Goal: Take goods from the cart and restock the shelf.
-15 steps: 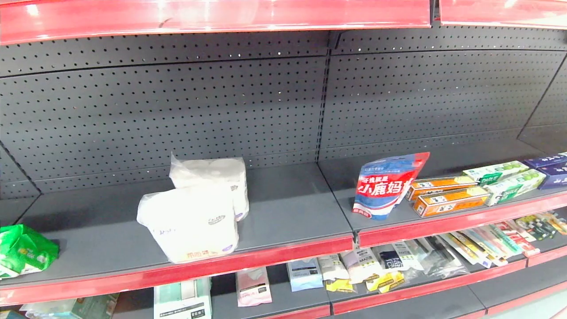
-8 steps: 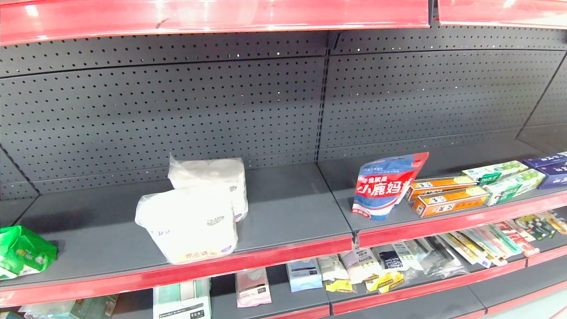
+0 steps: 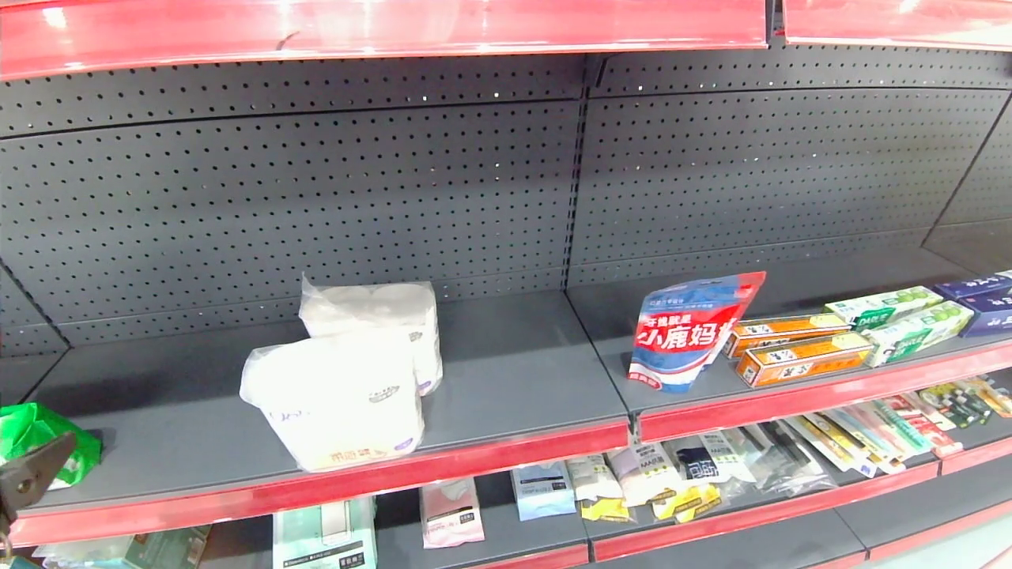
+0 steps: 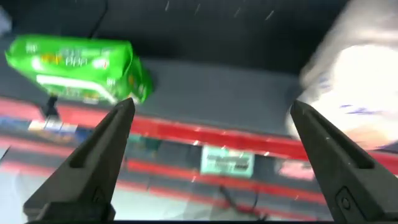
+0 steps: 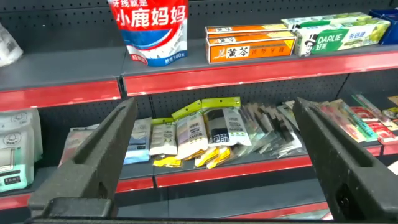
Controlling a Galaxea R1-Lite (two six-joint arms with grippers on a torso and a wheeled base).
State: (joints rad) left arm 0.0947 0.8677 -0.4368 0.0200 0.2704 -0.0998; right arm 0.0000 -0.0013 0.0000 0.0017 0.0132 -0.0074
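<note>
My left gripper [image 4: 211,104] is open and holds nothing. It hovers in front of the grey shelf [image 4: 205,93], between a green pack [image 4: 74,68] and a white pack [image 4: 360,93]. In the head view one of its dark fingers [image 3: 32,474] pokes up at the lower left, just before the green pack [image 3: 39,442]. Two white packs [image 3: 340,399] stand mid-shelf. My right gripper [image 5: 214,102] is also open and empty, facing the lower shelf's hanging packets [image 5: 205,134] below a red and blue pouch [image 5: 149,28].
To the right of the pouch [image 3: 688,332] lie orange boxes [image 3: 798,348], green and white toothpaste boxes [image 3: 909,316] and blue boxes [image 3: 984,300]. The red shelf lip [image 3: 395,474] runs along the front. Bare shelf lies between the white packs and the pouch.
A finger of my left gripper has risen into the head view at the lower left, in front of the green pack. The goods on the shelf have not moved.
</note>
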